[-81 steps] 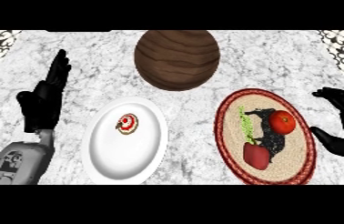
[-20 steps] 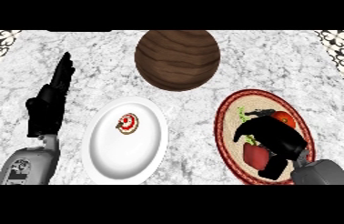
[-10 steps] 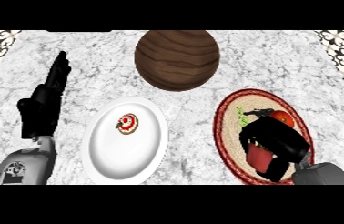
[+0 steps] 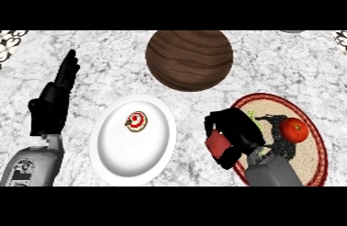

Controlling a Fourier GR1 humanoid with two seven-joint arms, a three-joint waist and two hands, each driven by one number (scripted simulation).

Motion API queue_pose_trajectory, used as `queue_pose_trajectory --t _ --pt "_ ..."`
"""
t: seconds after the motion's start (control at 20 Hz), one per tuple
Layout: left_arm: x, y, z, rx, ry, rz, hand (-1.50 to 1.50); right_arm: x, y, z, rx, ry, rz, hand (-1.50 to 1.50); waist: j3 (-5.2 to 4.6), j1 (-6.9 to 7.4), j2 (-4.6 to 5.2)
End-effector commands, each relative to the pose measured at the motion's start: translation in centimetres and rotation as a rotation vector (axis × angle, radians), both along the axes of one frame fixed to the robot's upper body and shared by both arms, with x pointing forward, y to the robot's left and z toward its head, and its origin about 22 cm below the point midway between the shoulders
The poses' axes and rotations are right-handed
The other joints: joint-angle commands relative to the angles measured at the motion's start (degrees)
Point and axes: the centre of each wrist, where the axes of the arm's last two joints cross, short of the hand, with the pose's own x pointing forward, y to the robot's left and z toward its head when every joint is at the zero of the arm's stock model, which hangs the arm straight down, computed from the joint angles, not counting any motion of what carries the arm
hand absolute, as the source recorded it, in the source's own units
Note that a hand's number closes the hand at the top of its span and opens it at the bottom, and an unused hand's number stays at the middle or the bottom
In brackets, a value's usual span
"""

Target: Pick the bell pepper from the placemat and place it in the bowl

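**Q:** Head view first: where is your right hand?

**A:** My right hand (image 4: 234, 135) sits at the left edge of the woven placemat (image 4: 313, 163), low on the right side of the marble counter (image 4: 108, 64). Its fingers are curled round a red bell pepper (image 4: 216, 144), which shows just under them on the left side of my palm. Only a small part of the pepper is hidden by the hand. I cannot tell whether it is clear of the surface or touching it.

**Q:** So the pepper is off the mat?

**A:** It lies over the mat's left rim, partly above bare marble between the mat and the white plate (image 4: 129, 151).

**Q:** What else is on the mat?

**A:** A red tomato (image 4: 295, 130) rests on the right part of it, beside a dark patch with a bit of green near my fingers; I cannot make out what that patch is.

**Q:** And the bowl?

**A:** The brown wooden bowl (image 4: 190, 59) stands at the far middle of the counter, well apart from my right hand, up and to its left.

**Q:** The plate holds something?

**A:** A small round red-and-white item (image 4: 136, 121) lies on its far part; I cannot name it.

**Q:** Your left hand?

**A:** My left hand (image 4: 53, 103) rests at the left side with straight fingers pointing away, holding nothing.
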Motion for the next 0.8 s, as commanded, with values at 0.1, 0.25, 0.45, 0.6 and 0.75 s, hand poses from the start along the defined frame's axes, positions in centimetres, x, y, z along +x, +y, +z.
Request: queue_pose_trajectory --t 0.1,0.25,0.45,0.6,0.75 --pt "0.4 -1.0 0.6 0.0 -0.013 -0.046 0.0 1.5 3.3 2.2 0.087 -0.06 -0.264 1.5 0.34 3.25 0.47" --pt "0.5 -1.6 0.5 0.0 -0.014 -0.072 0.0 2.6 4.1 4.9 0.162 -0.166 -0.383 1.5 0.33 4.87 0.08" --pt "0.6 -2.0 0.3 0.001 -0.003 -0.096 0.0 3.7 5.4 7.9 0.242 -0.28 -0.56 1.5 0.01 6.32 -0.07" --pt "0.9 -2.6 0.7 0.005 0.0 -0.115 0.0 4.7 6.4 9.5 0.258 -0.325 -0.709 1.5 -0.14 6.55 -0.1" --pt "1.1 -2.9 0.8 0.008 -0.006 -0.13 0.0 5.5 7.8 10.9 0.269 -0.375 -0.831 1.5 -0.29 7.08 -0.05"
